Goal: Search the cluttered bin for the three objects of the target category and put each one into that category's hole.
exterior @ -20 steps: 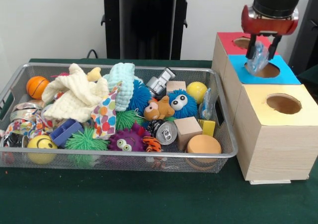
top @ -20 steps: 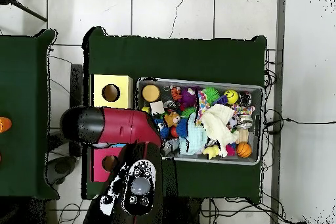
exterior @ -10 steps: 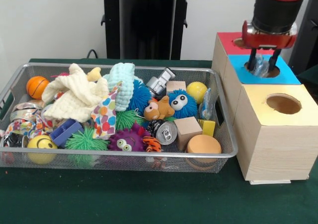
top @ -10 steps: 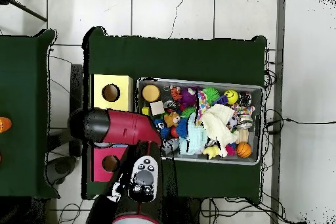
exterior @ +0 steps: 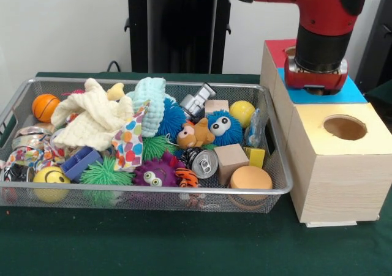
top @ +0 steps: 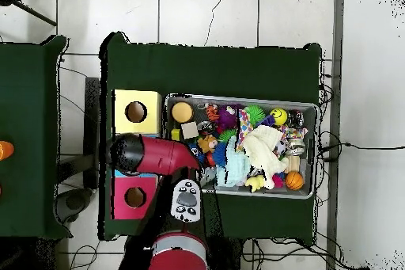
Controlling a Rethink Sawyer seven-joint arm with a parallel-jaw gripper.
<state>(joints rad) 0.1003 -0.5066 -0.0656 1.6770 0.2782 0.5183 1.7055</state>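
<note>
My gripper (exterior: pixel 313 80) is sunk into the hole of the blue-topped box (exterior: pixel 354 94), with its red wrist ring resting just above the blue surface. What it holds, if anything, is hidden inside the hole. In the overhead view the red arm (top: pixel 150 154) covers the blue box, between the yellow-topped box (top: pixel 136 112) and the red-topped box (top: pixel 134 197). A clear crinkled plastic piece (exterior: pixel 256 128) leans against the right wall of the wire bin (exterior: pixel 147 193).
The bin holds a crushed can (exterior: pixel 205 163), wooden blocks (exterior: pixel 231 160), spiky rubber balls (exterior: pixel 158 172), a cream cloth (exterior: pixel 92 120), a small basketball (exterior: pixel 45 106) and a yellow ball (exterior: pixel 242 112). The three boxes stand in a row right of the bin.
The gripper, which held a clear plastic item above the blue box's hole, has come straight down into the hole. The plastic item has gone out of sight.
</note>
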